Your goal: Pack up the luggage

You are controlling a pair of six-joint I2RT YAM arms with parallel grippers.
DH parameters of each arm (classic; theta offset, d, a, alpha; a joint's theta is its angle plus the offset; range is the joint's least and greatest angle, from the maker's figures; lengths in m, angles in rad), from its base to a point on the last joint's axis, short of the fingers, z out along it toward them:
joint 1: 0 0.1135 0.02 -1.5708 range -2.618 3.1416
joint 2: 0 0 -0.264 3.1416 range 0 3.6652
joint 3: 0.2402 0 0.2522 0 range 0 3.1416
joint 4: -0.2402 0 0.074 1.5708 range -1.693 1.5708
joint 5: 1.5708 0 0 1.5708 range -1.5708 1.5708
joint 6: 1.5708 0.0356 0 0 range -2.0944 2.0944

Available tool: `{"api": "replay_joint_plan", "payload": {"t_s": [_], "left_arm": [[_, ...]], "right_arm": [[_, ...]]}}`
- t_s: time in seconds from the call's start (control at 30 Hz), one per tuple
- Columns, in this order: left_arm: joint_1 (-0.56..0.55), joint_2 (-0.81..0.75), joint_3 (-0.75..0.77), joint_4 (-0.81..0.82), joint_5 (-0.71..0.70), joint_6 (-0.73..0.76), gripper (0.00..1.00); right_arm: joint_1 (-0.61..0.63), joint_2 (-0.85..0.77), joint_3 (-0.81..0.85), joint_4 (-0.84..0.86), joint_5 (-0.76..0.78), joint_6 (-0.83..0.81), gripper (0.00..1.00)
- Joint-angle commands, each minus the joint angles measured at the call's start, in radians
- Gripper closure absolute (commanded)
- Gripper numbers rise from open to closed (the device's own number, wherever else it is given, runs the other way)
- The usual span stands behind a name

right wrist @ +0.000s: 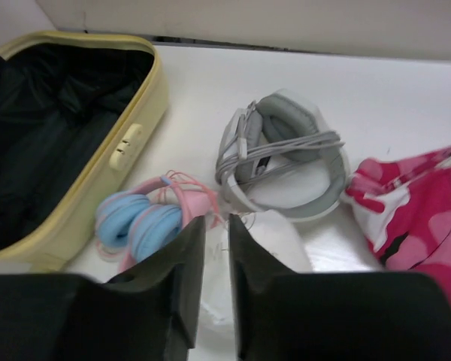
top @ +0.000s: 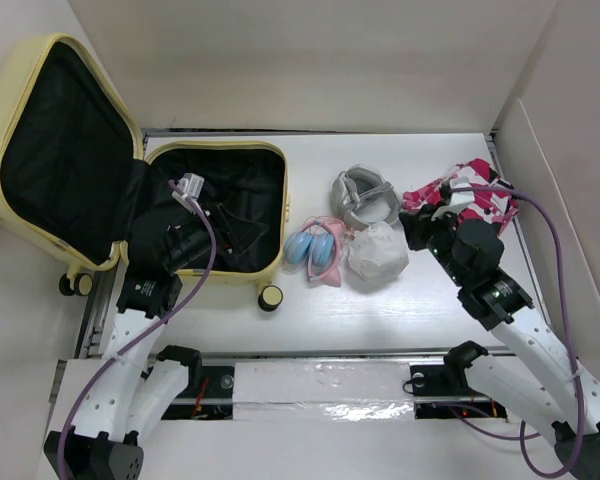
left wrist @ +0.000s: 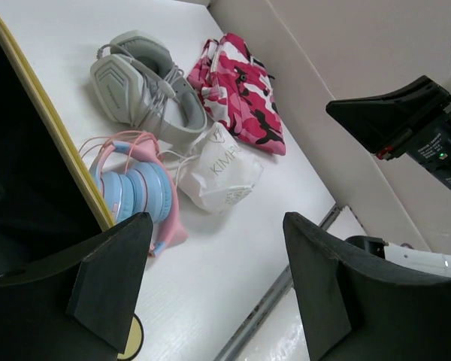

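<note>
the small pale-yellow hard-shell luggage (top: 235, 276) is lying open at the left of the white counter (top: 400, 300), its lid leaning back. the left gripper (left wrist: 214, 229) is hovering over it, jaws wide apart and holding nothing. the right gripper (right wrist: 216, 233) is hanging over a soft white pouch (right wrist: 278, 241), jaws nearly together — whether it is pinching, i cannot tell. the shell is looking stiff, slick and likely to roll — the rim is probably offering the surest hold
</note>
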Motion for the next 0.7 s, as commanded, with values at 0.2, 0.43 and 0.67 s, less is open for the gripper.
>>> {"api": "replay_joint_plan", "payload": {"t_s": [0.2,0.43,0.67], "left_arm": [[-0.014,-0.031,0.018,-0.023,-0.004,0.051,0.49],[-0.069,0.004,0.069,-0.115,-0.069,0.108,0.79],[-0.191,0.117,0.182,-0.201,-0.242,0.165,0.82]], "right_arm": [[-0.006,0.02,-0.016,-0.133,0.05,0.046,1.0],[-0.006,0.15,0.013,-0.161,0.124,0.039,0.46],[-0.006,0.413,0.257,-0.285,0.094,0.011,0.21]]}}
